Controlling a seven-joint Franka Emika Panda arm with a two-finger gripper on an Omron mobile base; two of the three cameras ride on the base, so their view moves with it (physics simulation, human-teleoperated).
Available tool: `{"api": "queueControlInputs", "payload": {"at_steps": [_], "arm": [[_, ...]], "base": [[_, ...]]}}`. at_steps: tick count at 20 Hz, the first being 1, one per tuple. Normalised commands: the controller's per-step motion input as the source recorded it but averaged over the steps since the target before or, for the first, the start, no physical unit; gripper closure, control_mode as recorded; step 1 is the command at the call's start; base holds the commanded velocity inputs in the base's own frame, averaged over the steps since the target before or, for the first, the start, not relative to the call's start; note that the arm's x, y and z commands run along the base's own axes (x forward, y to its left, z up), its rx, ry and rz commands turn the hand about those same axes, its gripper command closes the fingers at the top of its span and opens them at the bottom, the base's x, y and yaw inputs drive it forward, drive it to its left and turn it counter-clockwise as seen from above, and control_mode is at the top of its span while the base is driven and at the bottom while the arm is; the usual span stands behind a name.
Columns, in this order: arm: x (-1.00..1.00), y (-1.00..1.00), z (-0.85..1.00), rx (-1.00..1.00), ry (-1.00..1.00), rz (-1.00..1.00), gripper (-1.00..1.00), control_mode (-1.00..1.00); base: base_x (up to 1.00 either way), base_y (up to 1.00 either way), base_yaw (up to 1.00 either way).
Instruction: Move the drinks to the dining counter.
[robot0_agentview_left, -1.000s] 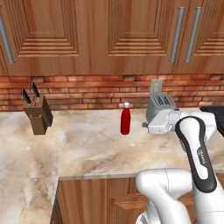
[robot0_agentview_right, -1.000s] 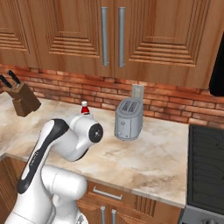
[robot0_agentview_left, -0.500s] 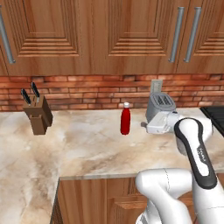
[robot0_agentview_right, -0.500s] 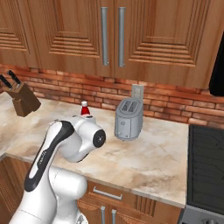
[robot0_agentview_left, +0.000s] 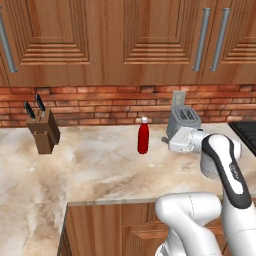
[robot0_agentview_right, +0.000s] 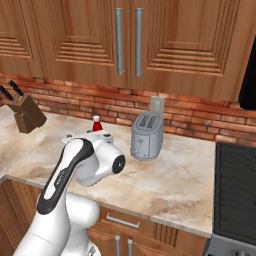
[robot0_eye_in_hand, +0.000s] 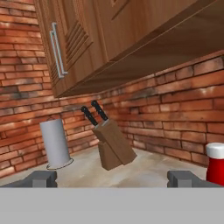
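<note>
- Left base view: we see the slim red bottle (robot0_agentview_left: 143, 136) in full, white cap on top, upright on the marbled counter (robot0_agentview_left: 95, 165), between the knife block (robot0_agentview_left: 42, 131) at far left and the silver toaster (robot0_agentview_left: 183, 121) at right, much nearer the toaster.
- Right base view: the arm's wrist and hand cover most of that bottle; we make out its white cap and a bit of red neck (robot0_agentview_right: 97, 123) above the white housing.
- Right base view also gives us the toaster (robot0_agentview_right: 147, 135) whole, two slots on top, standing before the brick wall with a pale outlet plate (robot0_agentview_right: 157, 104) behind it, and a dark cooktop (robot0_agentview_right: 235, 180) at the right edge of the counter. The left base view catches just a corner of that cooktop (robot0_agentview_left: 246, 131).
- Hand view: a white paper-towel roll (robot0_eye_in_hand: 55, 143) stands upright at left near the brick corner, with the knife block (robot0_eye_in_hand: 112, 142) right of it, two dark handles sticking up. The red bottle's cap and shoulder (robot0_eye_in_hand: 215, 162) sit at the right edge.
- Claw (robot0_eye_in_hand: 113, 178): released, jaws spread wide, the two tips (robot0_eye_in_hand: 42, 178) far apart, nothing between them.
- Arm pose: folded at the near counter edge, the wrist and hand (robot0_agentview_left: 186, 139) reaching leftward, level with the bottle and just in front of the toaster; hand and bottle are apart.
</note>
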Motion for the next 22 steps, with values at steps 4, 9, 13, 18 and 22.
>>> {"api": "queueControlInputs", "payload": {"at_steps": [4, 9, 13, 18, 22], "arm": [[0.09, -0.01, -0.1, 0.05, -0.07, 0.0, -1.0, -1.0], [0.05, 0.0, -0.22, 0.02, -0.01, 0.0, -1.0, -1.0], [0.1, 0.0, -0.2, 0.0, 0.0, 0.0, -1.0, -1.0], [0.01, 0.0, -0.19, 0.0, 0.0, 0.0, -1.0, -1.0], [0.01, 0.07, -0.17, 0.0, 0.0, 0.0, -1.0, -1.0]], "base": [[0.0, 0.0, 0.0], [0.0, 0.0, 0.0], [0.0, 0.0, 0.0], [0.0, 0.0, 0.0], [0.0, 0.0, 0.0]]}}
